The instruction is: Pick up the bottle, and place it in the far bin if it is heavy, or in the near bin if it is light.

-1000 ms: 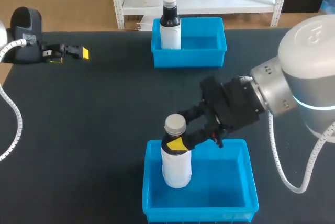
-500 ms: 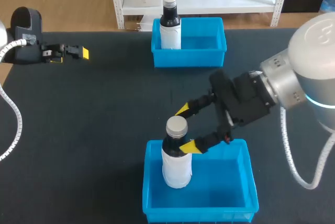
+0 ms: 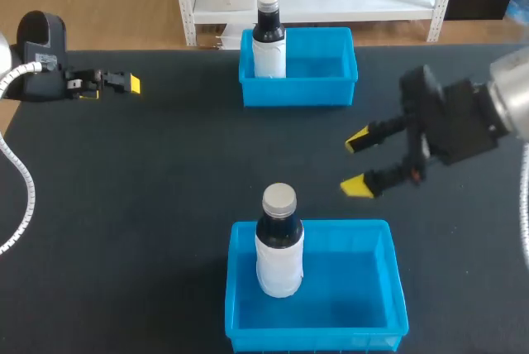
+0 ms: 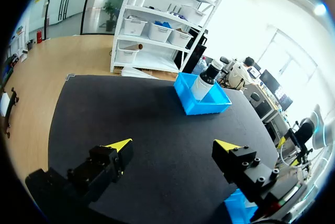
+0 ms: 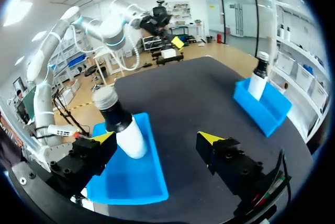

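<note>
the bottle, dark and glossy with a white label sleeve and a round silver cap, stands upright in the left part of the near bin, a blue plastic box. the right gripper, before around its neck, has let go and pulled back to the right; its fingers are wide apart over the matte black table. the left gripper is also released, at the far left. a second bottle stands in the far bin.

A robotics lab: left arm at nine o'clock, right arm at three, black table, far bin at twelve, near bin at six.
</note>
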Robot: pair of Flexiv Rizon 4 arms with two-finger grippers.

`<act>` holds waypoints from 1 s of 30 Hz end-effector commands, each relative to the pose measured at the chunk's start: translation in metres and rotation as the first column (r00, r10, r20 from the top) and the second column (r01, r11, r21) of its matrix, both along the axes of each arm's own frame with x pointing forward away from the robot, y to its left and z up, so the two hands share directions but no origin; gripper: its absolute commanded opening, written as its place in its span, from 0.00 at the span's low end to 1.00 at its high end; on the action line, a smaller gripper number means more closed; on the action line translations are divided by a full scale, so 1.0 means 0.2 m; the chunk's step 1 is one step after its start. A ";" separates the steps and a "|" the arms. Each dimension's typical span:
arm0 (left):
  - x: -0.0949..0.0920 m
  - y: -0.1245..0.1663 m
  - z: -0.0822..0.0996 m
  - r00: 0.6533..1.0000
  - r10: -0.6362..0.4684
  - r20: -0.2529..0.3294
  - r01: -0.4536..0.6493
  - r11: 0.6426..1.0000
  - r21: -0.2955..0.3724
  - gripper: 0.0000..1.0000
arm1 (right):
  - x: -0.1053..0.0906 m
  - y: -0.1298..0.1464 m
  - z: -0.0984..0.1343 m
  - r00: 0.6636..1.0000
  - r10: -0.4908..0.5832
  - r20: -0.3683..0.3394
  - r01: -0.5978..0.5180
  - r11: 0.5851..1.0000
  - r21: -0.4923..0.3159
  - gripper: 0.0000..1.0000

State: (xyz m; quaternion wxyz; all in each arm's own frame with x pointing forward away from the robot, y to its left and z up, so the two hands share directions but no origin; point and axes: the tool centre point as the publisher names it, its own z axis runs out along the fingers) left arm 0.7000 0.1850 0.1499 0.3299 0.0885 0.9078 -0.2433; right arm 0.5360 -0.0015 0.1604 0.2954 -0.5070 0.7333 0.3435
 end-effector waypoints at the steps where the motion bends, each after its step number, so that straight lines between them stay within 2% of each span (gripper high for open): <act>1: 0.00 0.00 0.00 1.000 0.000 0.000 0.000 1.000 0.000 1.00 | 0.14 -0.06 0.01 1.000 -0.002 -0.030 0.003 1.000 0.014 1.00; 8: 0.00 0.00 0.00 1.000 0.000 0.000 0.000 1.000 0.000 1.00 | 0.38 -0.08 0.00 0.999 -0.013 -0.052 0.014 1.000 0.027 1.00; 17: 0.00 0.00 0.00 1.000 0.000 0.000 0.000 1.000 0.000 1.00 | 0.61 -0.11 -0.03 0.998 0.004 -0.067 -0.004 1.000 0.006 1.00; 22: 0.00 0.00 0.00 1.000 0.000 0.000 0.000 1.000 0.000 1.00 | 0.66 -0.14 -0.03 0.994 0.032 -0.102 -0.040 0.996 -0.075 1.00; 30: 0.00 0.00 0.00 1.000 0.000 0.000 0.000 1.000 0.000 1.00 | 0.66 -0.14 -0.03 0.994 0.032 -0.102 -0.040 0.996 -0.075 1.00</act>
